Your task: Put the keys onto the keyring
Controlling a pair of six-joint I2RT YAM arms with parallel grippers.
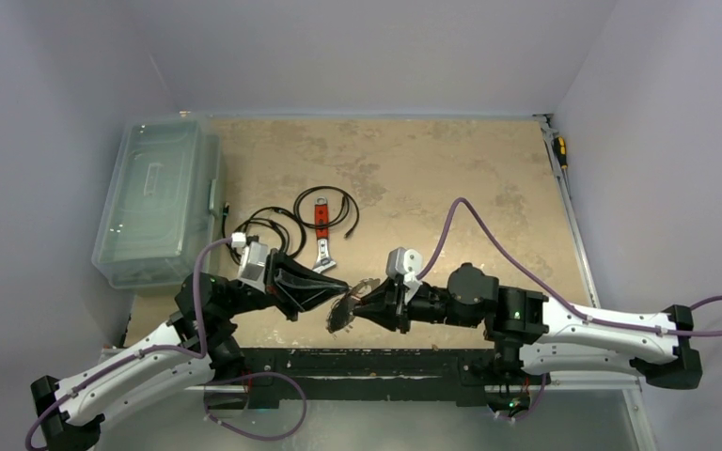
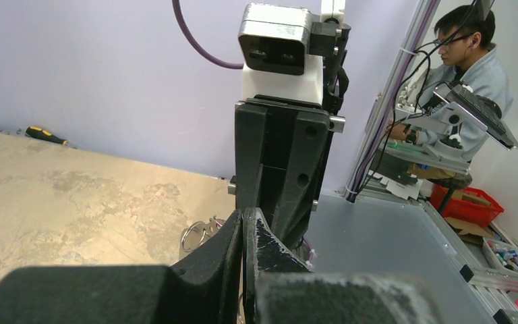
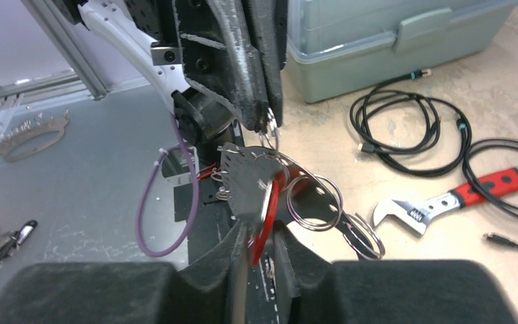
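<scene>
Robotics lab, a teleoperated data-collection cell. The landmark is a tan scuffed tabletop (image 1: 414,169). A white-and-black left robot arm (image 1: 132,371) and a matching right robot arm (image 1: 602,329) are bolted at its near edge, with purple signal cables (image 1: 489,235) running along them. Plain lavender panel walls (image 1: 357,47) box the tabletop in on three sides. Silver aluminium frame rails (image 3: 54,37) stand beside it. Past the tabletop's right side a man in glasses (image 2: 475,61) sits at a grey control rig (image 2: 465,111), with a red plastic bin (image 2: 469,202) below him. On the tabletop are a clear lidded plastic storage box (image 1: 155,202), a red-handled adjustable wrench (image 1: 321,235), black coiled cables (image 1: 268,225) and a yellow-handled screwdriver (image 1: 559,150).
</scene>
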